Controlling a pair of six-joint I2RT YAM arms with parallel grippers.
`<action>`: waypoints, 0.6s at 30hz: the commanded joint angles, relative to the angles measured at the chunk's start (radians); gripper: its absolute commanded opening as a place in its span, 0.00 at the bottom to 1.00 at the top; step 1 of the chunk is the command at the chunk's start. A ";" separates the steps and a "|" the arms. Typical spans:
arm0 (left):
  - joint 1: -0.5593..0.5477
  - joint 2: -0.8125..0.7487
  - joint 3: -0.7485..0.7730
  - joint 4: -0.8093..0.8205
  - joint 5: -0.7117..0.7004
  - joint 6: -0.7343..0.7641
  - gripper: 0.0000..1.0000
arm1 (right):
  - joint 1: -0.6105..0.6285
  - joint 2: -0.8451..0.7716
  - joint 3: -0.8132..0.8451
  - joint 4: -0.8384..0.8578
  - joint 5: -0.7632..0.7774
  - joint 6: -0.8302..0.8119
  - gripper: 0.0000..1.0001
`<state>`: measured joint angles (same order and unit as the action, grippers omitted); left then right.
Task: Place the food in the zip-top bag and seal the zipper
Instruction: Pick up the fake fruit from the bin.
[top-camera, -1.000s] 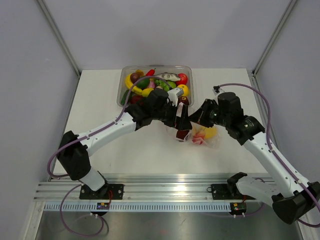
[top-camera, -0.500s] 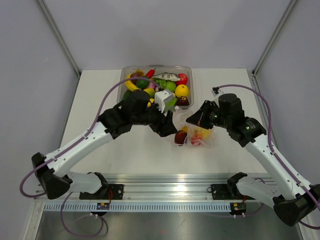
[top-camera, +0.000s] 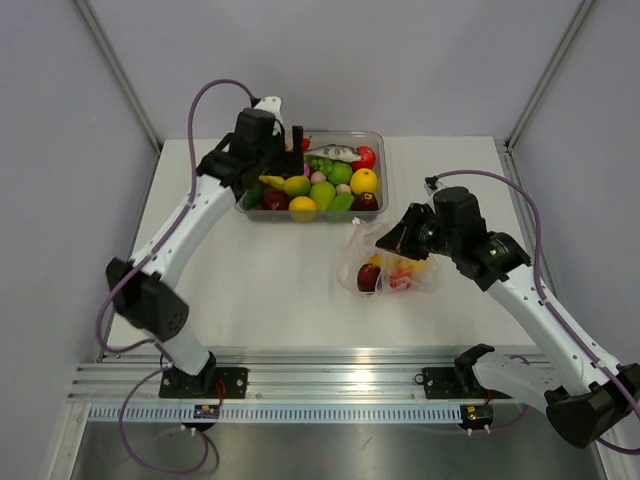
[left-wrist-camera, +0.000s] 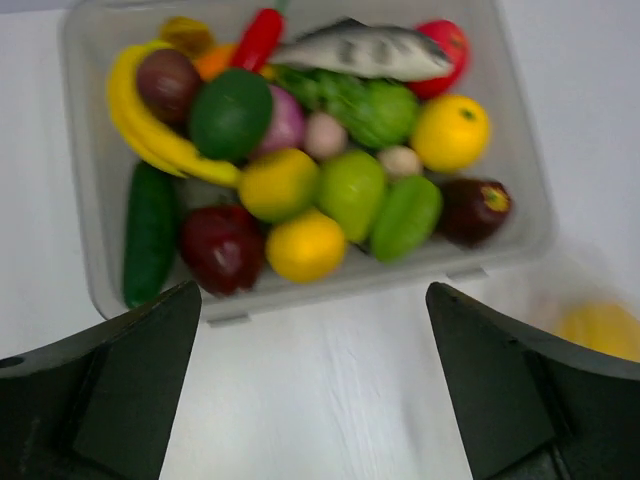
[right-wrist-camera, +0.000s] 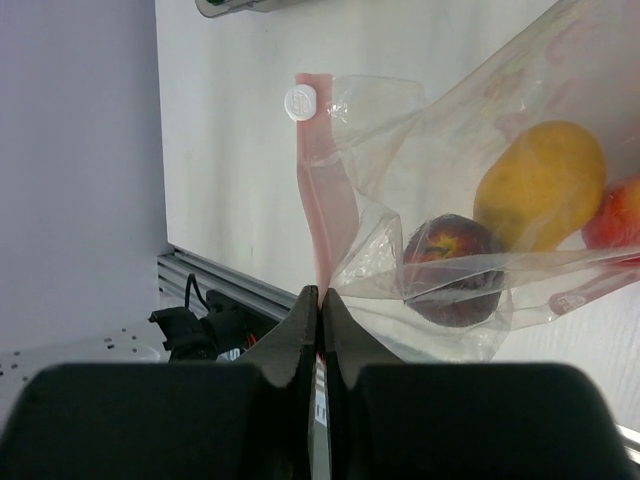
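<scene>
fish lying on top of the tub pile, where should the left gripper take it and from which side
Grip the fish across its thick mid-body, coming straight down with the open left gripper. It lies flat and uncovered on the other food by the far wall of the tub. Its head and tail taper, so a grip there would likely slip.

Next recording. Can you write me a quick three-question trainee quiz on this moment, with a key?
1. True or false: the left pincer holds a fruit.
2. What does the right pincer grip? A) the zipper B) a spoon C) nothing
3. Fill in: the yellow fruit and the dark red fruit lie inside the ____.
Key: 1 false; 2 A; 3 zip-top bag.
</scene>
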<state>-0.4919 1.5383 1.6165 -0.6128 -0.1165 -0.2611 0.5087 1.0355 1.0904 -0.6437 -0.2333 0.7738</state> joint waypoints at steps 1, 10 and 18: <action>0.041 0.202 0.272 -0.033 -0.216 0.005 0.99 | 0.008 0.008 0.048 -0.013 0.045 -0.024 0.08; 0.090 0.565 0.533 0.074 -0.247 0.198 0.99 | 0.008 0.043 0.043 -0.004 0.043 -0.053 0.09; 0.141 0.733 0.615 0.099 -0.071 0.188 0.99 | 0.010 0.084 0.020 0.039 0.008 -0.051 0.09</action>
<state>-0.3599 2.2230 2.1616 -0.5747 -0.2527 -0.0937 0.5095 1.1141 1.0954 -0.6537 -0.2123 0.7368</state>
